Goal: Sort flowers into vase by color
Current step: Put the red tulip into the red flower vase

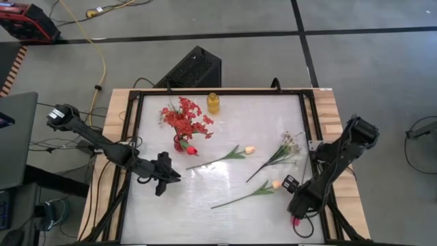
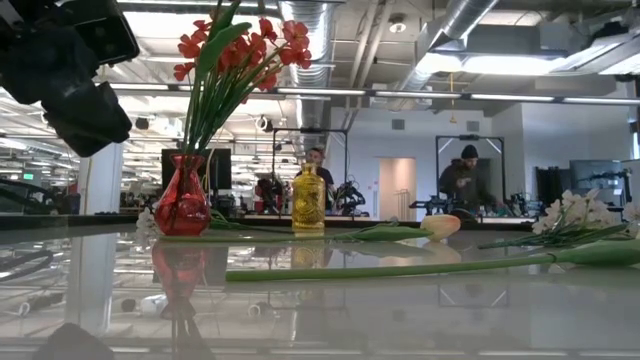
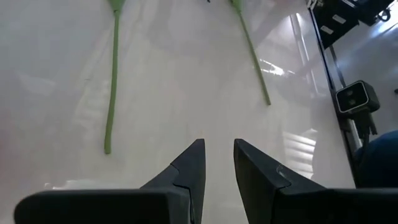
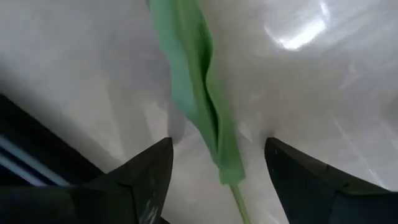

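A red vase holds red blossom sprays and a red tulip. Behind it stands a yellow vase with nothing in it. Two cream tulips lie flat on the table, one in the middle and one nearer the front. A white spray lies to their right. My right gripper is open over another red tulip, its fingers on either side of a green leaf. My left gripper hovers left of centre, narrowly open and holding nothing.
A black frame rail borders the glossy white table top. The wooden table edge lies outside it. Bare table surface stretches along the near edge between the arms. A black box and cables sit on the floor beyond the far edge.
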You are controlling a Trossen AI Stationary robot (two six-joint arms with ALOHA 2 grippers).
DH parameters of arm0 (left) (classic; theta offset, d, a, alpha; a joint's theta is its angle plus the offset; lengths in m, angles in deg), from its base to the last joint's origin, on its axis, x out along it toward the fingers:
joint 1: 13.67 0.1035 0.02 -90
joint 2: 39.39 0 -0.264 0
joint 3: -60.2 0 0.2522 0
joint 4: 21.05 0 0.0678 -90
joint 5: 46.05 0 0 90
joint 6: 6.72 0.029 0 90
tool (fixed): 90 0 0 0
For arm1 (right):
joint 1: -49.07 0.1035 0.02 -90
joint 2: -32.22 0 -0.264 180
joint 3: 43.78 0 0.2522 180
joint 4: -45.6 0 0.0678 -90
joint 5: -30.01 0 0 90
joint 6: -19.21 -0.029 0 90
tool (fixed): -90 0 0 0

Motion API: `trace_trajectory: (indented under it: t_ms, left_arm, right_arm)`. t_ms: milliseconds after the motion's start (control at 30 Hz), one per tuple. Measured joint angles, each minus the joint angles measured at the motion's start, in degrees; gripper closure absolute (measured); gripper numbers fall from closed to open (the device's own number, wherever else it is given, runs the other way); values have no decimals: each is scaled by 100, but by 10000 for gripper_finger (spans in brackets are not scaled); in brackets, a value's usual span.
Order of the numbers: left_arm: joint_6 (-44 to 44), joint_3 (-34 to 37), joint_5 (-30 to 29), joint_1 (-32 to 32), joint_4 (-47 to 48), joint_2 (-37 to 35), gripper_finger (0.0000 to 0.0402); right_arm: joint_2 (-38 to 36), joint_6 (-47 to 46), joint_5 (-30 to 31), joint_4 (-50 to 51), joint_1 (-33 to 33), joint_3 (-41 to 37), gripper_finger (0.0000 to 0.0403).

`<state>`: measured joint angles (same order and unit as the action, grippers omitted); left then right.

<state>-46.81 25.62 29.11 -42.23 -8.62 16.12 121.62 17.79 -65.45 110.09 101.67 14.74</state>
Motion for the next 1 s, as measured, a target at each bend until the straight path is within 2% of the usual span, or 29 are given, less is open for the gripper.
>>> trace_trajectory:
  t_ms: [100, 200, 267, 433, 500, 633, 800, 867, 1000]
  left_arm:
    - [-60, 0, -18, 0, -6, -16, 329]
    - [-105, 0, 1, -1, -90, -22, 329]
    - [-90, 0, 59, -18, -159, -37, 329]
    - [-82, -1, 73, -81, -241, -46, 329]
    - [-73, -2, 72, -115, -248, -46, 329]
    - [-53, -2, 113, -180, -285, -93, 329]
    - [400, -2, 50, -252, -1260, -112, 329]
    - [711, -2, -20, -254, -1819, -109, 329]
    - [1529, -49, -557, -251, -2762, -107, 329]
  right_arm:
    - [427, -73, 170, 80, 72, 112, 130]
    - [590, -78, 222, 121, 101, 231, 171]
    - [563, -140, 318, 109, 98, 309, 218]
    - [182, -191, 370, 63, 105, 481, 369]
    - [-128, -199, 377, 5, 79, 616, 377]
    - [-817, -235, 392, 177, -130, 956, 366]
    - [-1742, -737, 390, 35, -844, 1339, 374]
    - [-2091, -958, 392, -537, -1287, 1359, 375]
    - [-2599, -1120, 394, -2283, -2217, 1265, 370]
